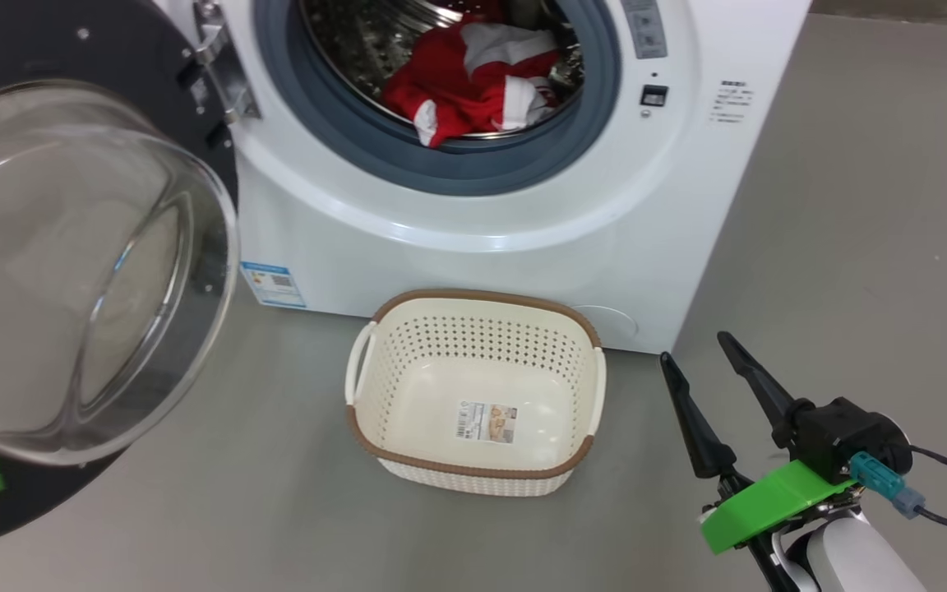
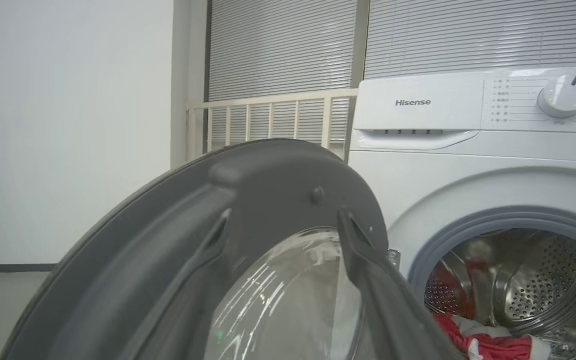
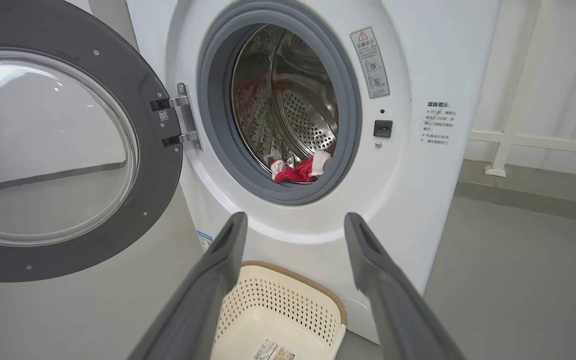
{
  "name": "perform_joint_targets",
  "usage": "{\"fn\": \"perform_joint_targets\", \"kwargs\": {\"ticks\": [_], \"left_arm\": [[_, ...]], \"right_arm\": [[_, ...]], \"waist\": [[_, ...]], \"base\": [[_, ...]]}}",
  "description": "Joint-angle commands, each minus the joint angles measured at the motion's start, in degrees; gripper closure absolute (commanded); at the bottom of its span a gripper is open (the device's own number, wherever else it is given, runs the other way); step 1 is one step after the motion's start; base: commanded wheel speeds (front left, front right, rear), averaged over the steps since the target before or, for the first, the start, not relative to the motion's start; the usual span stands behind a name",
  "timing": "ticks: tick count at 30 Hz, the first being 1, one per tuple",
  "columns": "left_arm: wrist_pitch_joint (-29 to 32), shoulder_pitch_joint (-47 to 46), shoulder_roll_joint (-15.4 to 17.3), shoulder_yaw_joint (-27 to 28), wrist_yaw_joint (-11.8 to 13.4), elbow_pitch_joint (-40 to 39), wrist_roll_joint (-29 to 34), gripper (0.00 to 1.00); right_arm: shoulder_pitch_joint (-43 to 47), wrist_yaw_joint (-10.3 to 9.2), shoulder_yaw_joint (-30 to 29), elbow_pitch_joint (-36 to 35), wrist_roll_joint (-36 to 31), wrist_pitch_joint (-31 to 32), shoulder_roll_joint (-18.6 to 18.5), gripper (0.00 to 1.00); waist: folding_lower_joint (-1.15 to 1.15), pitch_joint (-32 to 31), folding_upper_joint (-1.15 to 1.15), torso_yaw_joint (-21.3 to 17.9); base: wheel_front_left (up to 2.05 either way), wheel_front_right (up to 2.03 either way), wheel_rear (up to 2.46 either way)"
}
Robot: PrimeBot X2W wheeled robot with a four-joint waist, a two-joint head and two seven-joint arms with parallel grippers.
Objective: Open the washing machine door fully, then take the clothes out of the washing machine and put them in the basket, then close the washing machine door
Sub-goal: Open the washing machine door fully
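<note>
We saw round door (image 1: 71, 271) open, clear glass bulging; soft red clothes (image 1: 465, 82) in perforated steel drum (image 1: 350, 49); cream perforated basket (image 1: 473, 345), brown-rimmed. Left fingers (image 2: 368, 280) and right fingers (image 1: 691, 419) apart.

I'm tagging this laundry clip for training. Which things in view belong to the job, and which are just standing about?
Part of the job: washing machine door, washing machine, clothes, basket.

Just there: blue label, warning sticker, window blinds, cream railing.
</note>
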Motion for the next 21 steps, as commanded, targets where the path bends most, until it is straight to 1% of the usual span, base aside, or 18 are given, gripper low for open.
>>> {"fn": "perform_joint_targets", "kwargs": {"ticks": [1,3,8,11,15,16,18,21], "left_arm": [[-0.3,0.3,0.7,0.3,-0.8,-3.9,0.7,0.00],[-0.3,0.9,-0.9,-1.3,-1.8,-5.7,0.3,0.00],[-0.3,2.4,-2.7,-4.3,-3.9,-7.4,1.1,0.00],[-0.1,3.4,-3.9,-6.2,-6.2,-6.7,-1.0,0.00],[0.0,5.7,-3.9,-9.2,-7.9,-6.0,-1.9,0.00],[0.0,5.7,-3.9,-9.2,-7.9,-6.0,-1.9,0.00],[0.0,6.7,-3.8,-9.9,-8.3,-5.2,-3.0,0.00],[-0.1,8.1,-3.3,-11.1,-8.8,-4.4,-2.7,0.00]], "right_arm": [[-2.3,0.39,0.7,-2.1,-0.5,-0.4,0.2,0.00],[-2.6,0.39,0.2,-2.7,-0.7,-0.4,0.4,0.00],[-3.5,0.39,-0.6,-4.4,-1.2,-0.4,0.8,0.00],[-3.8,0.39,-0.7,-5.5,-1.4,-0.4,1.1,0.00],[-4.1,0.39,-0.7,-6.9,-0.6,-0.4,1.6,0.00],[-4.1,0.39,-0.7,-6.9,-0.6,-0.4,1.6,0.00],[-4.1,0.39,-0.5,-7.6,-0.6,-0.4,1.8,0.00],[-4.0,0.39,-0.5,-8.5,-0.9,-0.4,2.0,0.00]], "waist": [[0.00,0.3,0.00,-2.3],[0.00,0.5,0.00,-3.7],[0.00,0.9,0.00,-7.5],[0.00,0.9,0.00,-9.9],[0.00,0.9,0.00,-13.0],[0.00,0.9,0.00,-13.0],[0.00,0.9,0.00,-14.2],[0.00,1.1,0.00,-15.8]], "base": [[0.00,0.00,0.00],[0.00,0.00,0.00],[0.00,0.00,0.00],[0.00,0.00,0.00],[0.00,0.00,0.00],[0.00,0.00,0.00],[0.00,0.00,0.00],[0.00,0.00,0.00]]}}
